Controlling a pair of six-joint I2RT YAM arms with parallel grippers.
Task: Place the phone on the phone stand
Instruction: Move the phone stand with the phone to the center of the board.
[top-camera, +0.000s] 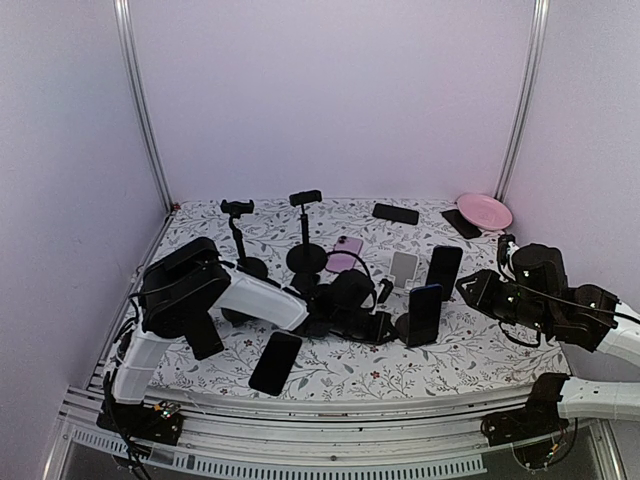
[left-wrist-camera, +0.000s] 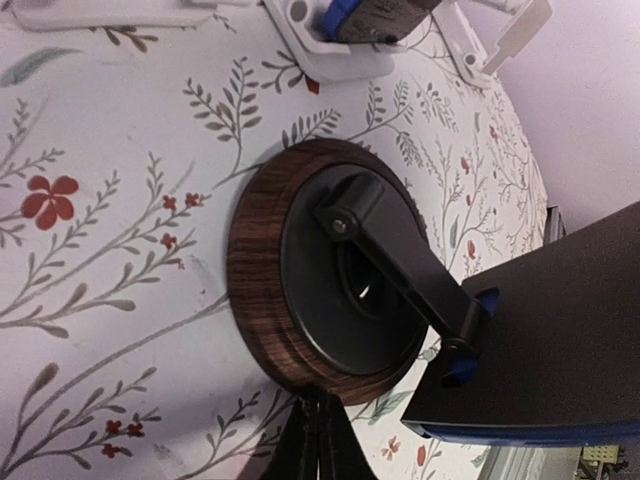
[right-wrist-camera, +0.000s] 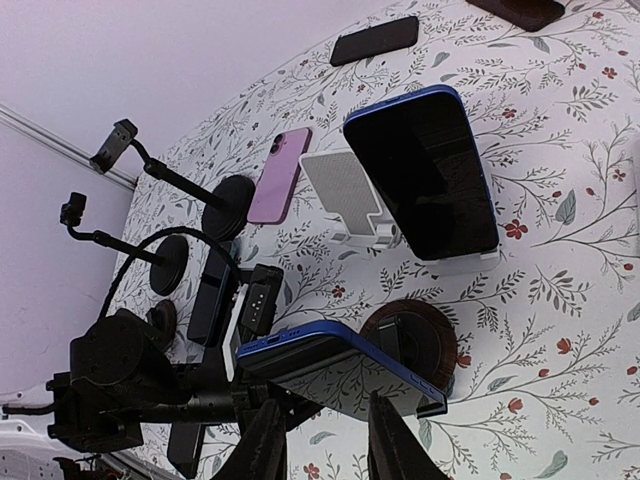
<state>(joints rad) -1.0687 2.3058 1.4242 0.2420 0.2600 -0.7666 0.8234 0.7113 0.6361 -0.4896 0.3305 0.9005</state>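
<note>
Since the blue-edged phone (right-wrist-camera: 340, 368) already leaned on the arm of the wooden-based phone stand (left-wrist-camera: 258, 270), the left tool seemed placed for pushing the stand by its base, not for carrying.

Nearest the arms' bases, a black phone (top-camera: 275, 362) lay flat on the floral tabletop (top-camera: 480, 350), well to the left of that stand.

The left tool (left-wrist-camera: 315, 442) sat low just left of the stand's round base. Its fingers were clenched together on nothing and pointed at the base. The phone's dark back tilted over the far side of the base from this tool, near but apart.

The right tool (right-wrist-camera: 325, 425) hung to the stand's right, fingers parted and empty. The phone's glossy face was turned toward it, close but not touching.

Just beyond the stand, a second blue phone (top-camera: 443, 270) was propped on a white stand (right-wrist-camera: 455, 265), with an empty white stand (top-camera: 404, 266) beside it.

Farther back from the stand were a pink phone (top-camera: 347, 253), two clamp-topped stands (top-camera: 305, 225), a dark phone (top-camera: 395, 213) and, far right, a pink plate (top-camera: 485, 210).
</note>
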